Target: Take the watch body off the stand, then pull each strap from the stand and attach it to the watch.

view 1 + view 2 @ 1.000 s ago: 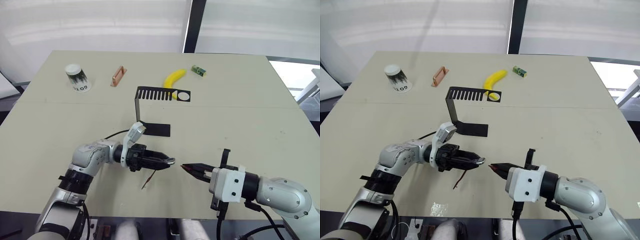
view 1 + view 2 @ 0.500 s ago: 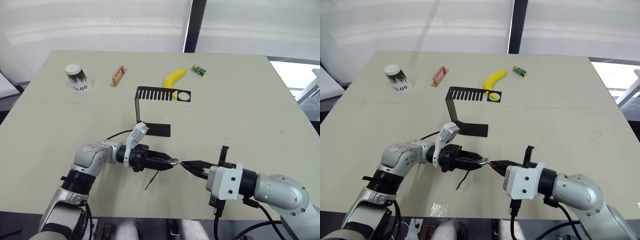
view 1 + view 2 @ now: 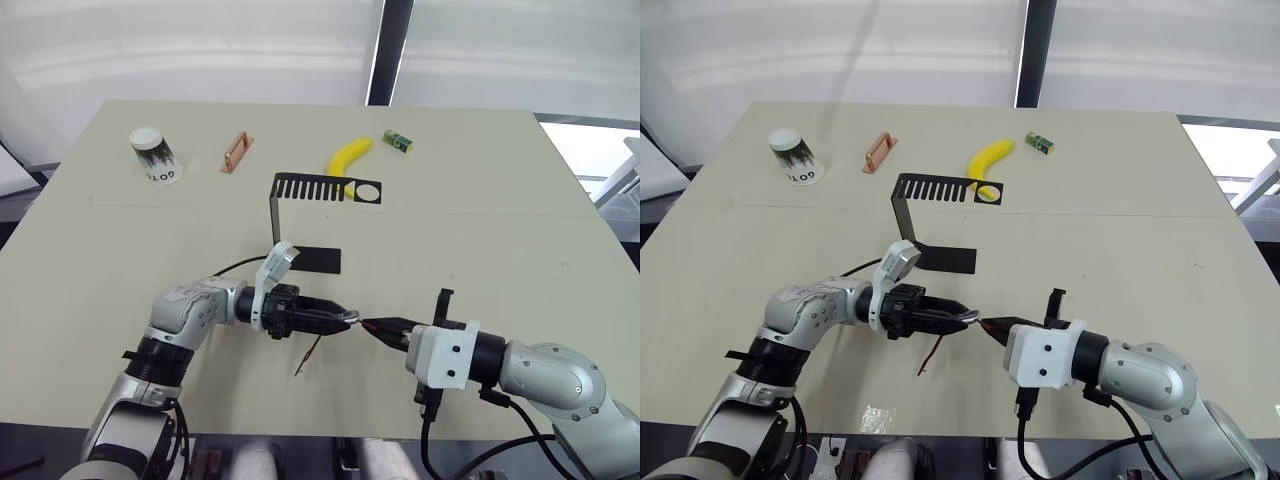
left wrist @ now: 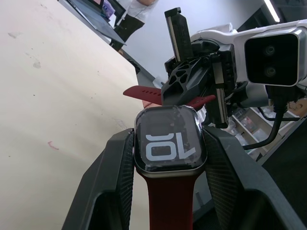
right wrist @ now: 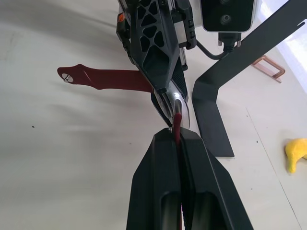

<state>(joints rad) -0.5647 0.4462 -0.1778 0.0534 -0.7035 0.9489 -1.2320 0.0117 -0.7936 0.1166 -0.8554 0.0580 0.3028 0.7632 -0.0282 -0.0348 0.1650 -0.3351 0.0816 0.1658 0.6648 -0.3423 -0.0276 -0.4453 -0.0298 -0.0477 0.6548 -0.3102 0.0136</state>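
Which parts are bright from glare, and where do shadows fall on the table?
Left eye view: the backdrop behind the table is washed out bright; the stand casts hardly any shadow. Right wrist view: soft grey shadows lie on the table, and the watch body rim glints.

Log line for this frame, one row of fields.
left gripper: holds watch body, one strap on | right gripper: second strap at case | stand: bare

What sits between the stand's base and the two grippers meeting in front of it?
Bare tabletop, as the left eye view shows. The stand is empty; the left gripper holds the watch body, and the right gripper pinches a strap against it.
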